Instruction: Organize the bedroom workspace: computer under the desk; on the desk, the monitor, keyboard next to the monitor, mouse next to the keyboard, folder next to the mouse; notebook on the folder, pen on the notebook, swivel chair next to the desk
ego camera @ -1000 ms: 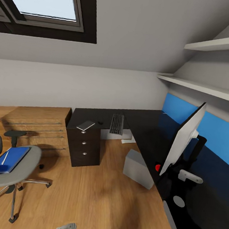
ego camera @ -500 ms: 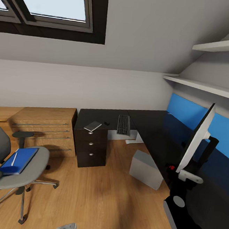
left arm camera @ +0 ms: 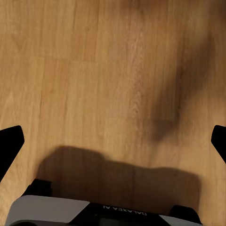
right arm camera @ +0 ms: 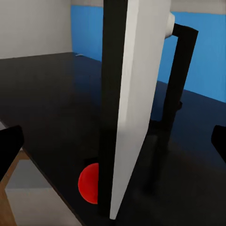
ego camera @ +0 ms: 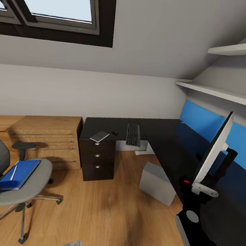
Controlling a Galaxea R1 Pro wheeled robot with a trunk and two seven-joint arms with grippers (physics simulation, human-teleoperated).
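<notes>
Your view has stopped panning; spread right gripper frames the monitor at 3 o'clock, left gripper spread too.

The attic room is seen from the head camera, high up and angled forward and down, with the glossy black L-shaped desk from 12 to 3 o'clock. The light wood floor is viewed from close above by the left wrist camera. The edge-on silver-white-backed monitor is faced at close range by the right wrist camera; it is shared with the head view at 3 o'clock.
</notes>
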